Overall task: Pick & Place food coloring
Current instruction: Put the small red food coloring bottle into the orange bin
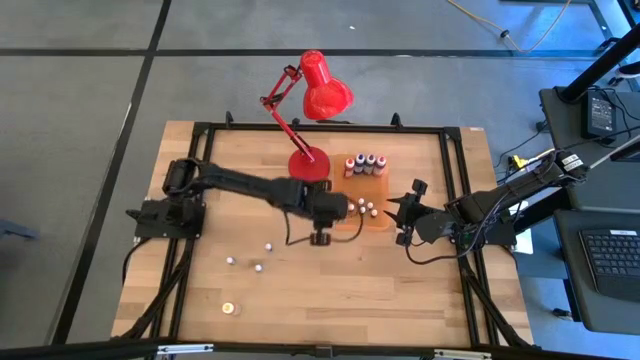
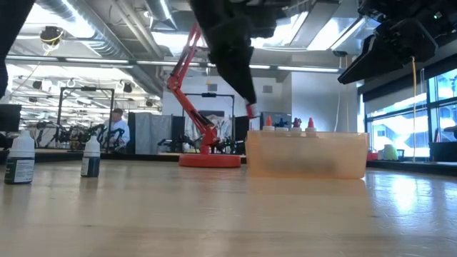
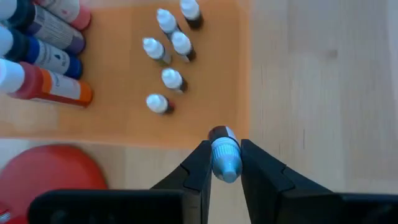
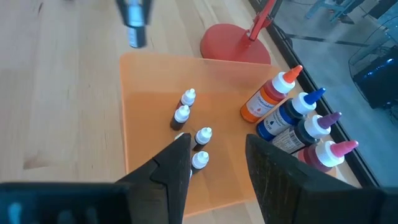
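My left gripper (image 3: 224,149) hangs over the near-left edge of the orange tray (image 1: 378,222), shut on a tiny food coloring bottle (image 3: 224,158) with a white cap and dark body. Several more tiny white-capped bottles (image 3: 168,56) stand upright inside the tray, beside a row of larger bottles (image 4: 292,118) with red, blue and dark bodies. Three tiny bottles (image 1: 258,267) stand on the bare table, nearer the left. My right gripper (image 4: 214,165) is open above the tray's right part and touches nothing. My left gripper pinches the tiny bottle between its two fingers at the white cap (image 3: 225,163), coming from above with the fingers pointing down. The dark body (image 3: 219,132) hangs below the fingertips. The bottle is upright and lifted clear, above the tray's edge.
A red desk lamp has its base (image 1: 308,166) just left of the tray's far end, and its arm and shade (image 1: 325,90) reach past the far edge. Two bottles (image 2: 20,158) stand close to the low camera. A small yellowish piece (image 1: 228,308) lies near the table's near-left edge.
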`<control>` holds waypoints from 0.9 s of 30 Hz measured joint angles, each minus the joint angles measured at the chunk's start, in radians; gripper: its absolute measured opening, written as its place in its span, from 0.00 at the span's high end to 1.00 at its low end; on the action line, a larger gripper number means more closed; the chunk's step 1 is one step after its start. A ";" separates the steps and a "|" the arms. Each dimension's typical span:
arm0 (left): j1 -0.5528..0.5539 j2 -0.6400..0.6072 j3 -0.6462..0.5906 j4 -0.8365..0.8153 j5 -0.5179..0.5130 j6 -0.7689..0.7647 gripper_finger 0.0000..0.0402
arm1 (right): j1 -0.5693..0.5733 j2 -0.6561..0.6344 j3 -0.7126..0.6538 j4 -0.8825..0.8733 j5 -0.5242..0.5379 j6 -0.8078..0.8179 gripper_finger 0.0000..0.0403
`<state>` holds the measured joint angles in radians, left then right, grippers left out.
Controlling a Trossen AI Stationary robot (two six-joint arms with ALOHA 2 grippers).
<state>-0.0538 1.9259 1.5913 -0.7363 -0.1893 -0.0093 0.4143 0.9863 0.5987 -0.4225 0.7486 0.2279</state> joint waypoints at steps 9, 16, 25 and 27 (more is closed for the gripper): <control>0.113 0.005 0.000 0.061 0.081 0.008 0.85 | 0.000 0.000 0.000 -0.011 0.000 -0.001 0.62; 0.107 0.009 0.000 0.111 0.130 0.031 0.85 | 0.000 0.000 0.000 -0.010 0.000 -0.004 0.62; 0.101 0.096 -0.001 0.105 0.174 0.032 0.85 | 0.000 -0.001 0.000 -0.010 0.004 -0.004 0.62; 0.101 0.106 -0.001 0.105 0.175 0.032 0.85 | 0.000 -0.001 0.000 -0.010 0.003 -0.005 0.62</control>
<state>0.0467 2.0316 1.5906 -0.6310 -0.0144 0.0223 0.4141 0.9855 0.5983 -0.4324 0.7521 0.2234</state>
